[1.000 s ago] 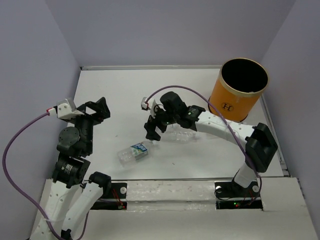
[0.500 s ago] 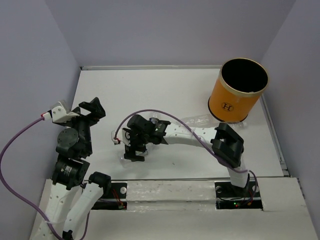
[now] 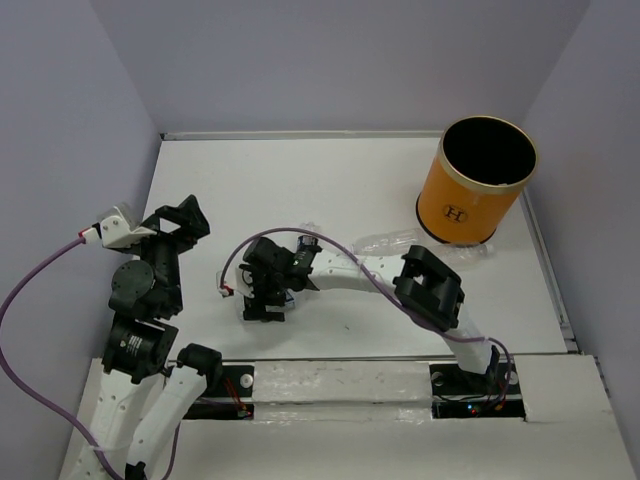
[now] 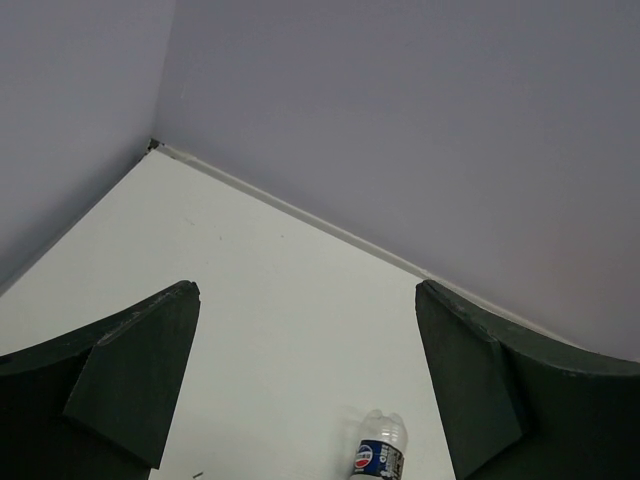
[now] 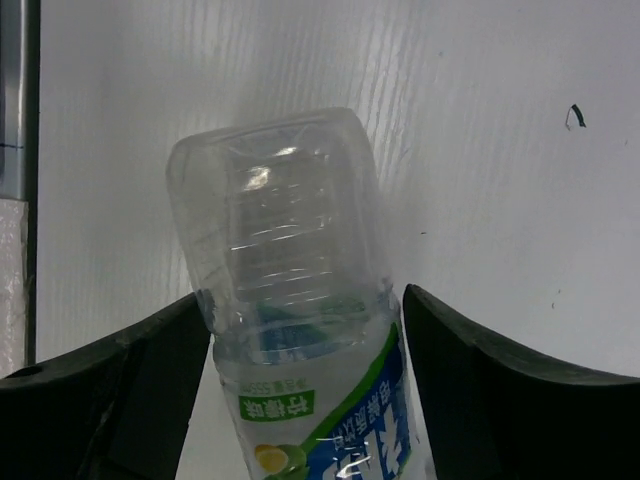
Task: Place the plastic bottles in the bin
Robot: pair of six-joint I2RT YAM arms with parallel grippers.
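Straddling the green-labelled bottle (image 5: 290, 250) at about 7 o'clock on the table (image 3: 300, 165), just in from the near edge, the right gripper (image 3: 264, 300) is sitting low with its jaws spread wide, one finger at each flank. The bottle is lying flat on its side, base pointing away from the wrist. The fingers are standing just beside its walls. Whether they are pressing on it I cannot tell, and nothing is showing it lifted. So this is looking like the pick in hand, not a finished one.

Over at 9 o'clock the left gripper (image 4: 305, 300) is hanging above the table, fully open and holding nothing. A blue-labelled bottle (image 4: 380, 458) is lying on the surface ahead of it.

Further out, toward 2 o'clock, a clear bottle (image 3: 388, 240) is lying near the foot of the bin (image 3: 492, 205), possibly with another beside it, partly hidden by the right arm.

The bin itself is standing upright in the far corner at 1 o'clock. Its black inside is giving nothing away, so I cannot tell whether any bottle is in there. At least two bottles, likely more, are lying on the table, so I am judging most of the job undone: grip, lift, carry to 1 o'clock, drop, repeat.
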